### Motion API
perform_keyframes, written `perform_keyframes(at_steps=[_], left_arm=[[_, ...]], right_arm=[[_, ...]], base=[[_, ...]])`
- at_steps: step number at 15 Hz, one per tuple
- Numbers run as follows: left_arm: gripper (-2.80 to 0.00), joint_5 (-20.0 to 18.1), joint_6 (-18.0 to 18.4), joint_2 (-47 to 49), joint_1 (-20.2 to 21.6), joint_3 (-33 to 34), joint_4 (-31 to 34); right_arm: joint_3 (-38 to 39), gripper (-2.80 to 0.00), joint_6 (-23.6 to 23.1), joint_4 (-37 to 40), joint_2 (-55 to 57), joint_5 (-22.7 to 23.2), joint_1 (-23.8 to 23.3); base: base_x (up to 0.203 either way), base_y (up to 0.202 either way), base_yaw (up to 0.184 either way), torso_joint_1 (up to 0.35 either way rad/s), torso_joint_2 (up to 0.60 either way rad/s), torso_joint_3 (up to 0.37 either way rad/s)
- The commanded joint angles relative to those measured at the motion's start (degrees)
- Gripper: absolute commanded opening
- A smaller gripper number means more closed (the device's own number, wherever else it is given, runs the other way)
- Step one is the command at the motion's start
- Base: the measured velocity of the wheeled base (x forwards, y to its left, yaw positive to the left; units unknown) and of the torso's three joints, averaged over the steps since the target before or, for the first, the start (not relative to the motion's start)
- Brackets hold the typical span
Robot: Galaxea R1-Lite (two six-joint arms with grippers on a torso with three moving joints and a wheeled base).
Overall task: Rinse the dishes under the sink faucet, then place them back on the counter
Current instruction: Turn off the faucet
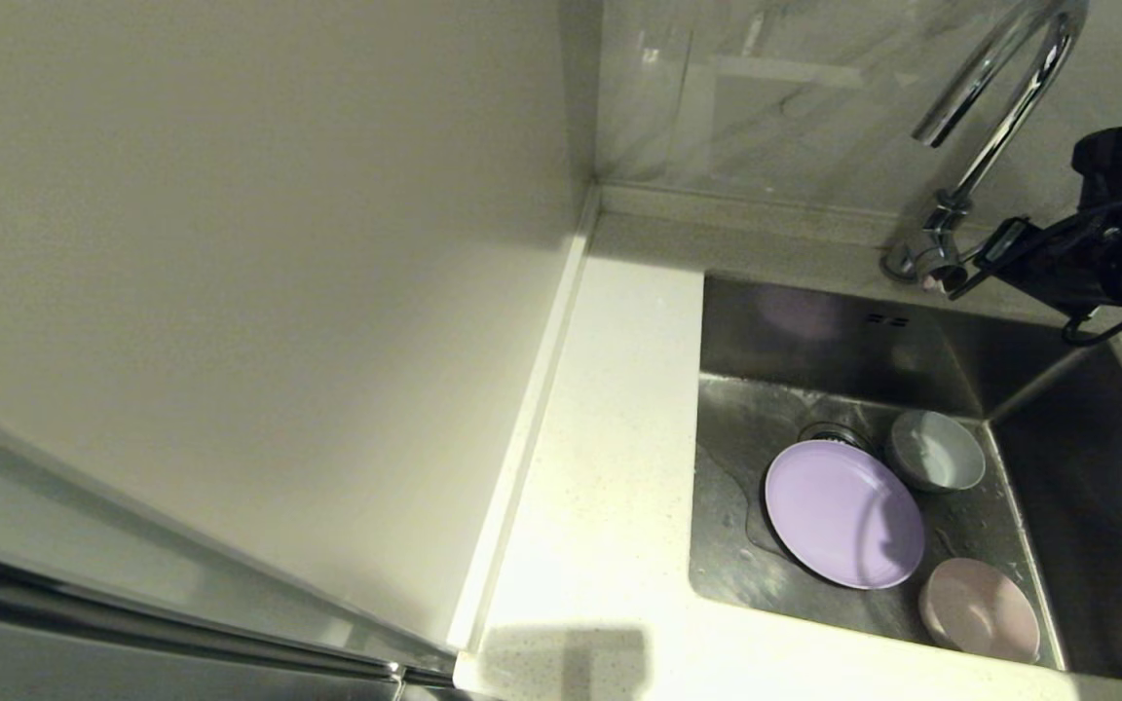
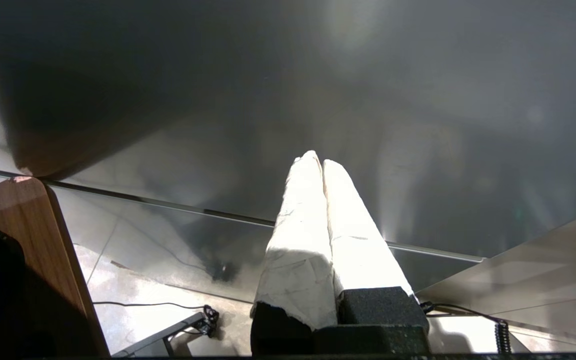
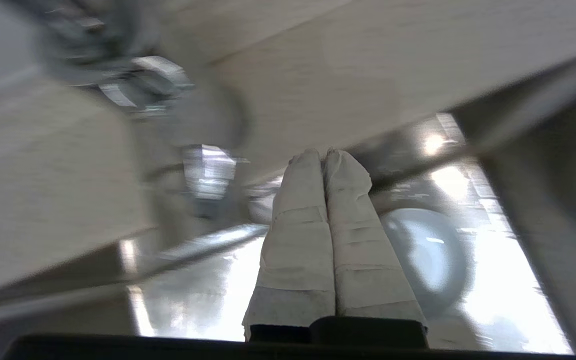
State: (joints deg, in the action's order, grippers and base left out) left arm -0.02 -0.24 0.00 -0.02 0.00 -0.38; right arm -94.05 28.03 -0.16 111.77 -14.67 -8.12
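In the sink [image 1: 814, 341] lie the dishes: a lavender plate [image 1: 843, 513] in the middle, a white bowl [image 1: 936, 450] behind it, and a pale pink bowl [image 1: 980, 608] at the front right corner. The chrome faucet [image 1: 999, 107] arches over the back rim. My right gripper [image 1: 951, 277] is shut and empty, with its tips right at the faucet's base. In the right wrist view the taped fingers [image 3: 308, 200] are pressed together, with the white bowl beyond them in the basin. My left gripper [image 2: 322, 161] is shut and parked away from the sink.
The white counter [image 1: 610, 467] runs along the sink's left side, bounded by a raised edge strip [image 1: 532, 419] and a tall pale panel. A drain strainer [image 1: 829, 433] peeks out behind the plate. The grey marbled wall stands behind the faucet.
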Motion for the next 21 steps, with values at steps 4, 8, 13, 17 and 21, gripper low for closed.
perform_keyframes(at_steps=[4,8,13,17,21], left_arm=[[-2.80,0.0,0.0,0.0,-0.1,0.2,0.0],[-2.80,0.0,0.0,0.0,0.0,0.2,0.0],[-2.80,0.0,0.0,0.0,0.0,0.2,0.0],[-2.80,0.0,0.0,0.0,0.0,0.2,0.0],[-2.80,0.0,0.0,0.0,0.0,0.1,0.0]], right_arm=[[17.4,-2.80,-7.5,-0.2,-11.6,-0.3,-4.5],[36.2,-2.80,-15.6,-8.3,-15.2,1.0,-5.0],[40.2,-2.80,-24.0,-12.6,-8.5,10.1,-2.8],[35.9,-2.80,-25.0,-13.2,-2.0,11.1,2.5],[27.9,-2.80,-25.9,-13.2,5.3,5.3,4.0]], base=[[0.000,0.000,0.000,0.000,0.00,0.000],[0.000,0.000,0.000,0.000,0.00,0.000],[0.000,0.000,0.000,0.000,0.00,0.000],[0.000,0.000,0.000,0.000,0.00,0.000],[0.000,0.000,0.000,0.000,0.00,0.000]])
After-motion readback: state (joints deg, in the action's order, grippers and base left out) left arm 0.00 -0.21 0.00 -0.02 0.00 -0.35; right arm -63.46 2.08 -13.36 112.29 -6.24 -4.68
